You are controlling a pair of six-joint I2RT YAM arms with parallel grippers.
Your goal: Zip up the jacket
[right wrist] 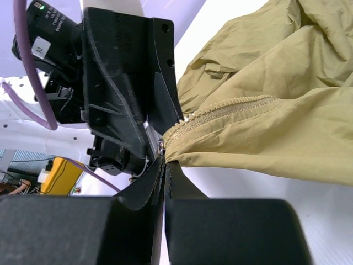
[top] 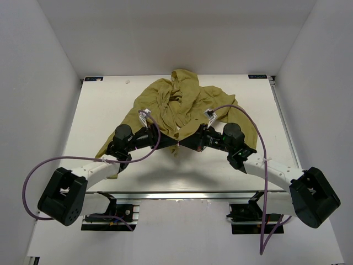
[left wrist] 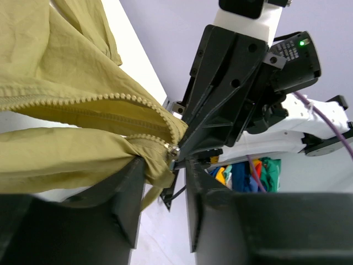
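Jacket (top: 176, 102): light, limp; grip hem (left wrist: 144, 165) by zipper (left wrist: 99, 102), 6 o'clock.
Left claw (left wrist: 164, 172): open, closing at hem.
Right claw (right wrist: 165, 165): clamped on zipper.

The jacket (top: 176, 102) was thin, matt, creased olive cloth. Its zipper teeth (left wrist: 83, 100) looked like pale plastic and its slider (left wrist: 173, 150) like shiny metal. At the jacket's hem, the left gripper (left wrist: 164, 164) and right gripper (right wrist: 164, 165) were matt black plastic. The table (top: 110, 110) under the jacket was smooth white.
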